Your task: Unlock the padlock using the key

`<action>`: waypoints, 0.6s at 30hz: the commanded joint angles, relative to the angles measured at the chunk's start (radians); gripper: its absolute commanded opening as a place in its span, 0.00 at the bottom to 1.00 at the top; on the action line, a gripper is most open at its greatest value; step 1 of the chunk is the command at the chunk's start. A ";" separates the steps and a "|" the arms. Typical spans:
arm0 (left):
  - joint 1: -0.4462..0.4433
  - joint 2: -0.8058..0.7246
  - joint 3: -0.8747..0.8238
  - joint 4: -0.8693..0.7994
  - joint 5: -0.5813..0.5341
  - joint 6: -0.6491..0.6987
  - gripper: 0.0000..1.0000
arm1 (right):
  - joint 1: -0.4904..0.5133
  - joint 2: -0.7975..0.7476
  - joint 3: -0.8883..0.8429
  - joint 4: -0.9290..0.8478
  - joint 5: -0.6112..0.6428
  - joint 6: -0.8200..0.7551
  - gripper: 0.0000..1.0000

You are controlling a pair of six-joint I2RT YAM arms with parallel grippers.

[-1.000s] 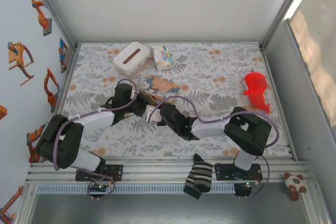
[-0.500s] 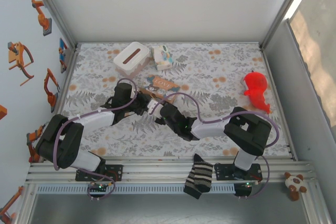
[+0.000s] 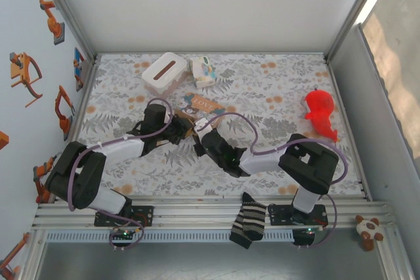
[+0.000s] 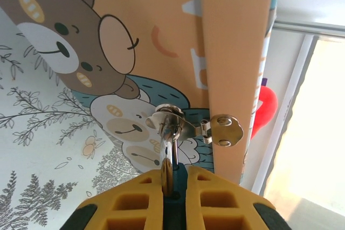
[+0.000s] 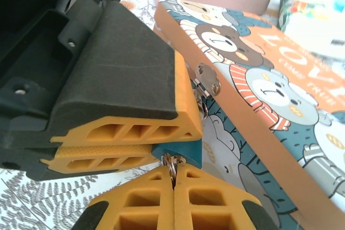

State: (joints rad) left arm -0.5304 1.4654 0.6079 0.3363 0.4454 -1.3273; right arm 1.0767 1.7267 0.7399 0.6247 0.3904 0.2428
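The padlock is a small blue-black block pinched between my left gripper's yellow fingers. Its silver shackle passes through the metal hasp on the edge of the brown "LOVE" box. In the right wrist view the padlock pokes out from under the left fingers. My right gripper is shut on the key and its silver ring, right against the padlock's underside. The key's blade is hidden. From above, the left gripper and right gripper meet beside the box.
A white tissue box and a small printed pack sit at the back. A red toy lies at the right. A striped sock hangs over the front rail, and a plush toy lies outside it.
The right gripper has turned in place. The box and left gripper have shifted slightly towards the back.
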 commanded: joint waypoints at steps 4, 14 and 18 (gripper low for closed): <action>-0.009 0.037 0.019 -0.015 0.007 0.017 0.00 | -0.009 0.042 -0.020 0.111 0.052 0.215 0.00; -0.031 0.094 0.018 0.013 -0.022 0.036 0.00 | -0.006 0.071 -0.045 0.123 0.059 0.314 0.00; -0.037 0.120 0.015 0.040 -0.024 0.030 0.00 | 0.006 0.085 -0.057 0.132 0.093 0.355 0.00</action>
State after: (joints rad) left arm -0.5606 1.5711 0.6117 0.3489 0.4240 -1.3220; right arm 1.0821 1.7996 0.6941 0.6888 0.3916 0.5053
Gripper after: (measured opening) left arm 0.117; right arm 0.048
